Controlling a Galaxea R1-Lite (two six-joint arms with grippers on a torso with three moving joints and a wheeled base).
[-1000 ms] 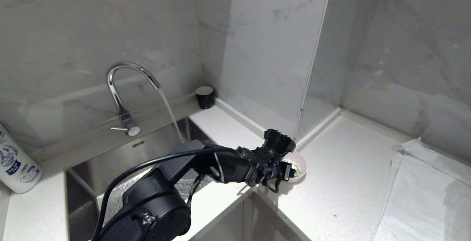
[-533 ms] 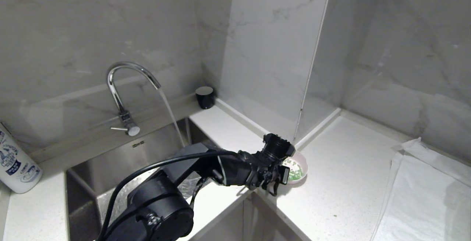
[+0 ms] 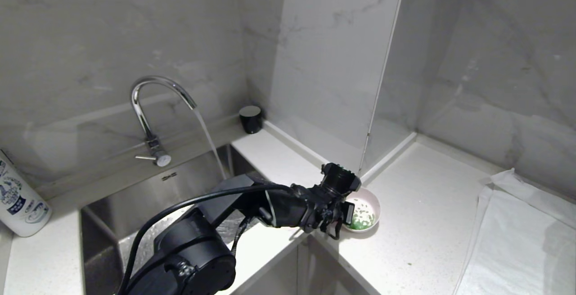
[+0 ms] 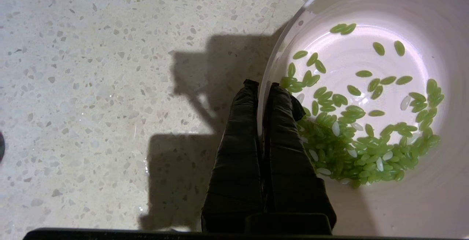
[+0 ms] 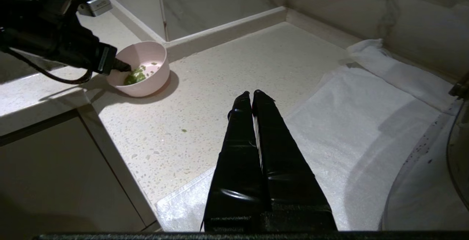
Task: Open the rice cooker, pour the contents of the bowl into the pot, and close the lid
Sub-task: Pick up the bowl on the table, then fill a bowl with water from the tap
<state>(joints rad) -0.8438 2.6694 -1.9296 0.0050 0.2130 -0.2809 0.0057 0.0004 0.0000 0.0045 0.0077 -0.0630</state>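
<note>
So the small round pale pink bowl [image 3: 363, 213] with the white inside sits on the speckled off-white stone countertop [image 3: 418, 223], right by the outer corner where the grey marble wall panels [image 3: 333, 61] meet. Inside it there's a loose pile of small bright green grains with a few white ones [image 4: 362, 137], mostly heaped toward one side of the bottom.

The left gripper [image 3: 345, 214] is at the bowl's 9 o'clock edge in the head view, and its two black fingers [image 4: 285, 148] are pinched on the bowl's wall, one finger outside, one inside touching the green pile. The bowl's base looks flat on the counter.

Going outward: at about 9 o'clock from the bowl is the stainless steel sink [image 3: 180, 196], with the curved chrome tap [image 3: 153, 106] running a thin stream of water into it. A small black cylindrical cup [image 3: 250, 118] stands at roughly 11 o'clock, in the back corner. A white folded towel [image 3: 517, 236] lies at 3 o'clock, well apart from the bowl.

The right gripper [image 5: 253, 95] hangs over the towel's edge, fingers pressed together, holding nothing.
</note>
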